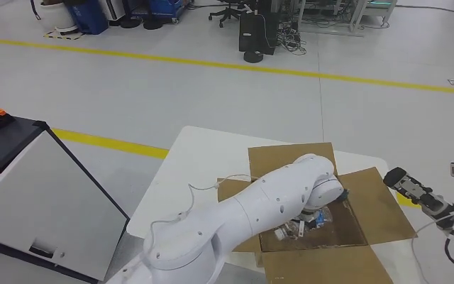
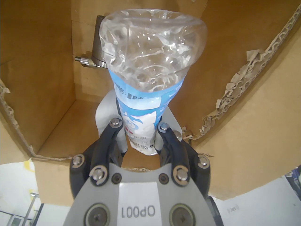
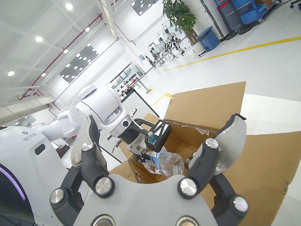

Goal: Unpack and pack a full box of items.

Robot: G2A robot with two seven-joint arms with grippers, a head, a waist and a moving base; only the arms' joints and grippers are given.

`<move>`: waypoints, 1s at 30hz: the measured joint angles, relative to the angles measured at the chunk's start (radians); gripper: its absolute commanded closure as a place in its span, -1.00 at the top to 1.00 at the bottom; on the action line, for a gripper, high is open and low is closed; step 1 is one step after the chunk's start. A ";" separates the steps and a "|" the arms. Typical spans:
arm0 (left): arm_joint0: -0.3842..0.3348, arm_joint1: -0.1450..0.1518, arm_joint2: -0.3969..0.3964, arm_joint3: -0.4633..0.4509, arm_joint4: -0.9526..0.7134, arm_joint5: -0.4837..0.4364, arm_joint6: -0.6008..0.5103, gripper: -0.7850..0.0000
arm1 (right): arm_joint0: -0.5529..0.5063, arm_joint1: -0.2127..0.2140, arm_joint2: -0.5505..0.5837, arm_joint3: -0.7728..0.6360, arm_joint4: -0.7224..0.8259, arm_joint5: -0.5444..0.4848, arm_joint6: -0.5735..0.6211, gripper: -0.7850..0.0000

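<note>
An open cardboard box [image 1: 379,202] stands on the white table [image 1: 191,163]. My left gripper [image 2: 140,125] is down inside it, shut on a crumpled clear water bottle [image 2: 150,55] with a blue and white label, gripped at the label end. The same bottle [image 3: 171,162] shows inside the box [image 3: 211,99] in the right wrist view, held by the left gripper [image 3: 143,158]. A metal fitting [image 2: 95,50] lies against the box wall behind the bottle. My right gripper [image 3: 164,121] is open and holds nothing; this gripper [image 1: 401,181] hovers beyond the box's right flap.
The box flaps are spread outward on all sides, with torn edges [image 2: 237,95]. A grey cabinet [image 1: 50,199] stands left of the table. Bare tabletop lies left of the box.
</note>
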 measured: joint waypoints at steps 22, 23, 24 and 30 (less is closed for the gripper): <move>-0.008 -0.007 0.056 -0.023 0.014 -0.059 -0.006 1.00 | 0.000 0.000 0.000 0.000 0.000 0.000 0.000 1.00; -0.008 -0.007 0.056 -0.023 0.012 -0.058 -0.005 1.00 | 0.000 0.000 0.000 0.000 0.000 0.000 0.000 1.00; -0.009 -0.007 0.056 -0.023 0.011 -0.058 -0.004 1.00 | 0.000 0.000 0.000 0.000 0.000 0.000 0.000 1.00; -0.032 -0.005 0.051 -0.032 0.017 -0.029 0.020 1.00 | 0.000 0.000 0.000 0.000 0.000 0.000 0.000 1.00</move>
